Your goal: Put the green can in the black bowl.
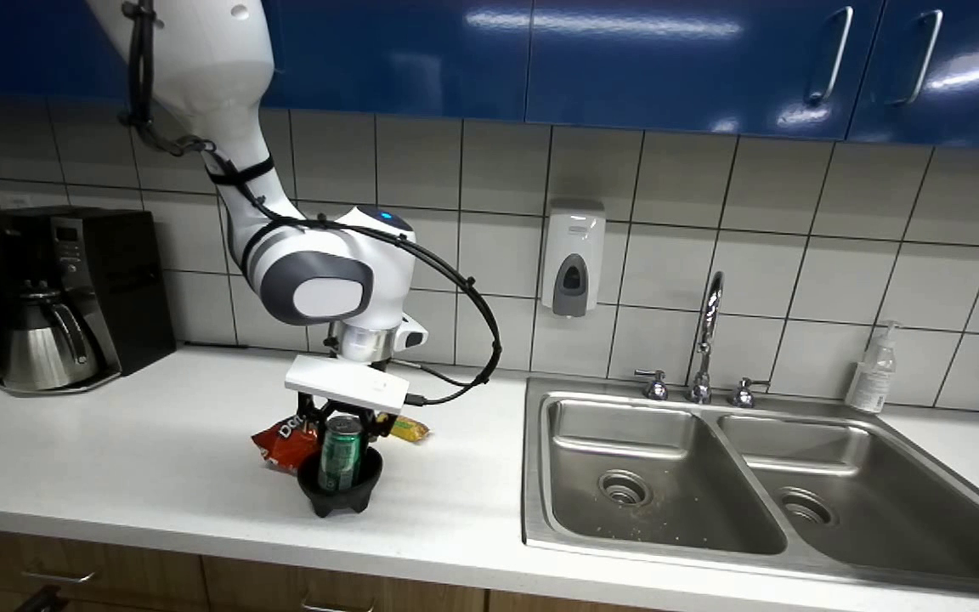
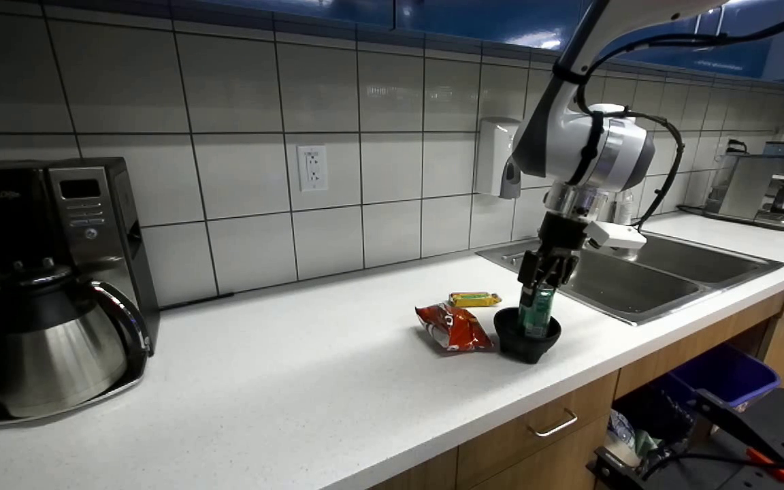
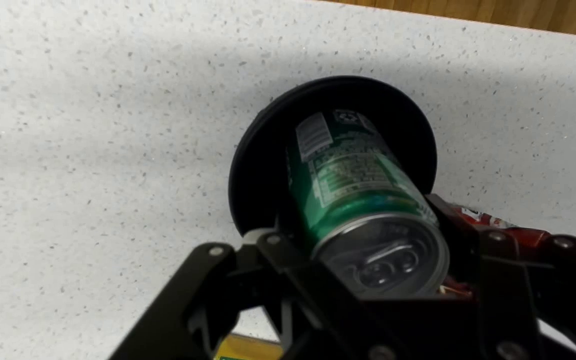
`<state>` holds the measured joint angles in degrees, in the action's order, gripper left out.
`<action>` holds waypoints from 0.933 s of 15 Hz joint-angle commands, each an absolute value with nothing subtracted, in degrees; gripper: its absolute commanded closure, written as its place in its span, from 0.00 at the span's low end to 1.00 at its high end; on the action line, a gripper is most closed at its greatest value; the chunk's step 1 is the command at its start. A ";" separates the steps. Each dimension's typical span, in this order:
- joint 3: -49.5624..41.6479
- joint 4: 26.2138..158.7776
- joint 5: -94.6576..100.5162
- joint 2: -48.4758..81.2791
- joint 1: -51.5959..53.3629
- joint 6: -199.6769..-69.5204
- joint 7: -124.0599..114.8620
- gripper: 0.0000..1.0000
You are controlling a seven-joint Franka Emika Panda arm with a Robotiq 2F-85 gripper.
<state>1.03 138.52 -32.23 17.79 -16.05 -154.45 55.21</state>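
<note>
The green can point(image 1: 340, 459) stands inside the black bowl point(image 1: 370, 489), leaning slightly, its silvery top above the rim. In the wrist view the can point(image 3: 353, 175) lies within the round rim of the bowl point(image 3: 255, 165), its top toward the camera. Both also show in an exterior view, the can point(image 2: 536, 316) and the bowl point(image 2: 525, 347). My gripper point(image 3: 355, 215) points down around the can's upper part. A dark gap shows between one finger and the can; the opposite finger is close against or touching it. The can's base is hidden in the bowl.
A red-orange snack bag point(image 2: 454, 327) lies right beside the bowl. A yellow packet point(image 2: 474, 299) lies behind it. A coffee maker point(image 2: 86, 224) stands on the counter. A double sink point(image 1: 659, 544) is set into the counter. The counter's front edge point(image 1: 421, 557) runs near the bowl.
</note>
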 commanded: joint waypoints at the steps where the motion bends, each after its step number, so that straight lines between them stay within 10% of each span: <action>1: 1.97 138.32 -31.49 17.82 -16.79 -155.53 55.01 0.61; 5: 1.91 138.42 -31.14 17.98 -16.80 -155.50 54.59 0.61; 6: 1.90 138.45 -31.14 17.93 -16.80 -155.48 54.50 0.11; 14: 2.07 138.88 -31.57 16.23 -16.96 -155.33 54.80 0.00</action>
<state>1.11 138.30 -32.15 18.20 -16.06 -154.94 55.17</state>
